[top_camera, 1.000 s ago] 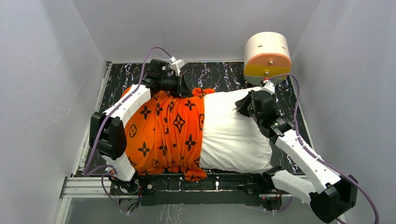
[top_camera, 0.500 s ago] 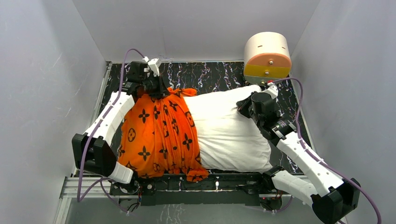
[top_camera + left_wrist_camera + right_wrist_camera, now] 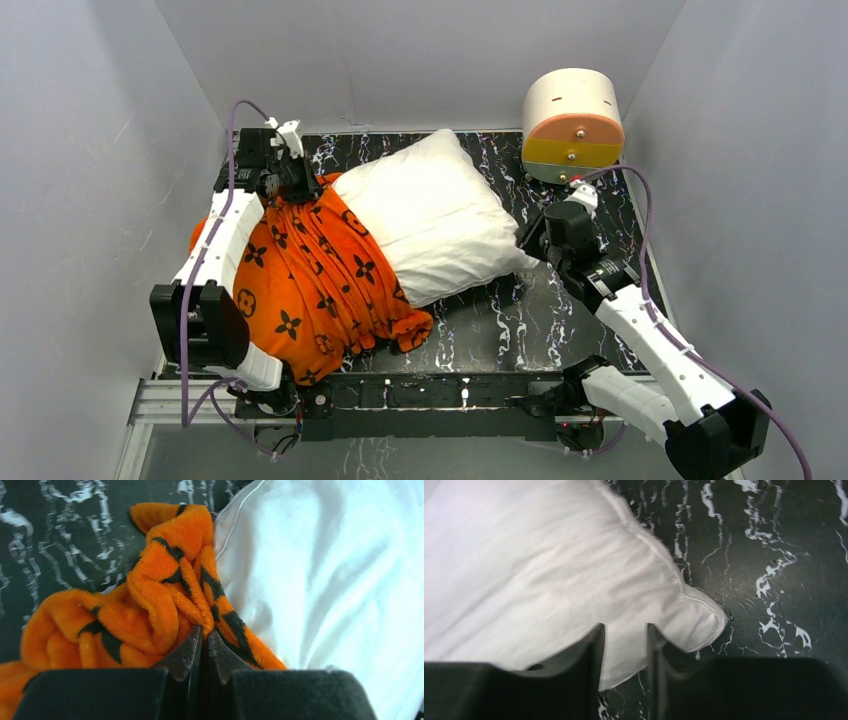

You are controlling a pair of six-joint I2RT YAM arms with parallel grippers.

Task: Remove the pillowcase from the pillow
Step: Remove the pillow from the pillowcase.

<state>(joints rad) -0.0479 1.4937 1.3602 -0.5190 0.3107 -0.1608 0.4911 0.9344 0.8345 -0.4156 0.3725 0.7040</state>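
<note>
Pillowcase (image 3: 310,280) covers only the left end of the pillow (image 3: 430,215), my left gripper (image 3: 205,630) clamped on its bunched edge and my right gripper (image 3: 625,627) parted over the pillow's right corner, which I reckon needs pinning before I pull the cover off.

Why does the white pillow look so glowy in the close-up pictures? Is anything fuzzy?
Left wrist view: bright light washes out the pillow, its folds faint, while the orange pillowcase looks sharp. Right wrist view: the pillow's top left looks soft and a bit blurry, its corner seam crisp. Top external view: even light, no harsh glare.
</note>
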